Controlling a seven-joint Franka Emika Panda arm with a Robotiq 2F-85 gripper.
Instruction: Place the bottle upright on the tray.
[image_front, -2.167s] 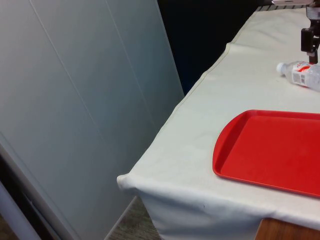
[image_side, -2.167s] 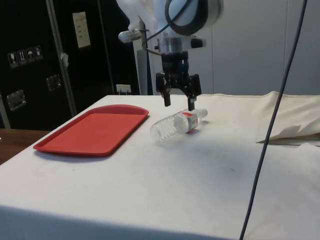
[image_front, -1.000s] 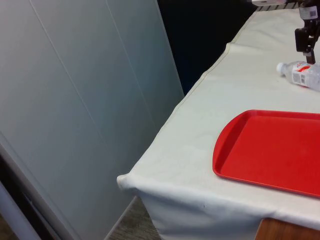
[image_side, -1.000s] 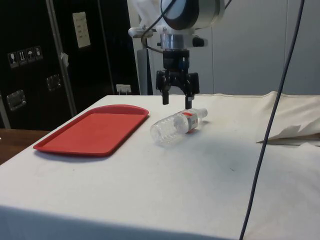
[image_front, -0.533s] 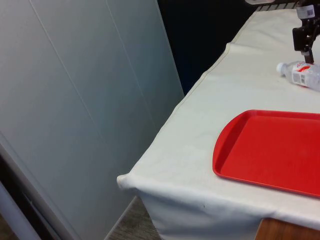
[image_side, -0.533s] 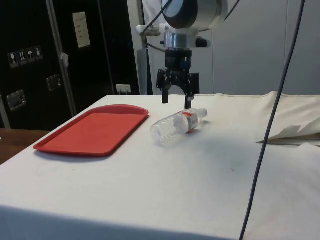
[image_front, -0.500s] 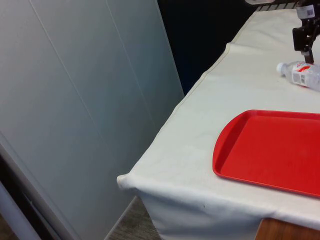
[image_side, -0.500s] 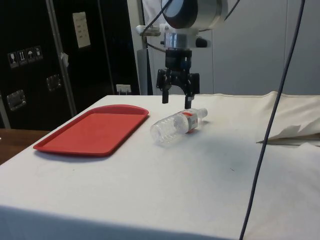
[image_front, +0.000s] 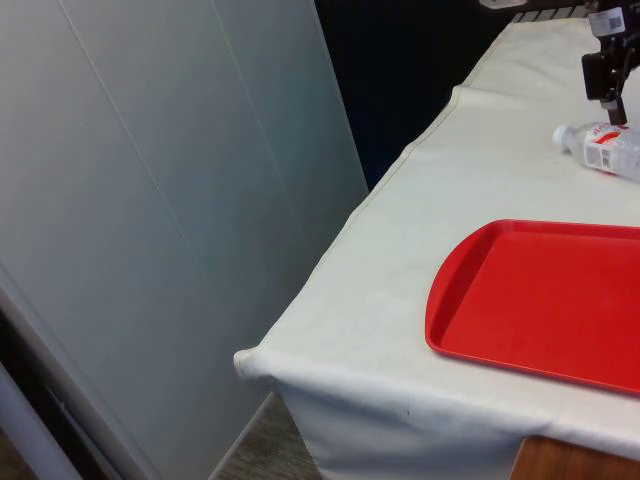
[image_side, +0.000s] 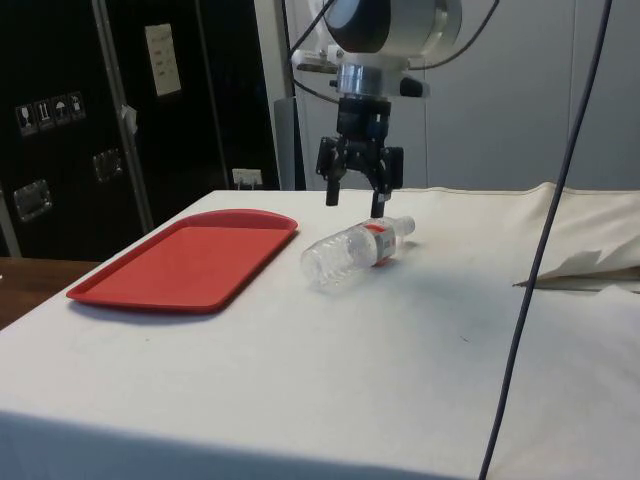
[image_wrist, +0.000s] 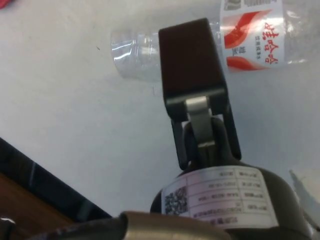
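The bottle (image_side: 355, 254) lies on its side on the white cloth of the table (image_side: 330, 370), clear plastic with a red-and-white label band near its neck; in the side view its cap end points toward the table's far edge and its base toward the near edge, and in the front view it (image_front: 603, 148) sits beyond the tray's far rim. It looks empty or close to it, so it should be light, and its thin walls would likely dent under a hard squeeze; the smooth round body may roll or slip on the cloth if pushed from one side only. A sensible hold would be across the body near the label, where the wall seems firmer, with the fingers straddling the width so the bottle can be tipped to stand on its base. The gripper (image_side: 354, 197) hangs above the neck end, apart from the bottle, its fingers spread and holding nothing; in the wrist view one dark finger (image_wrist: 191, 60) crosses in front of the bottle's body, between base and label. The red tray (image_side: 188, 260) lies flat just beside the bottle, toward the table's edge by the dark cabinets, with nothing on it (image_front: 545, 300).
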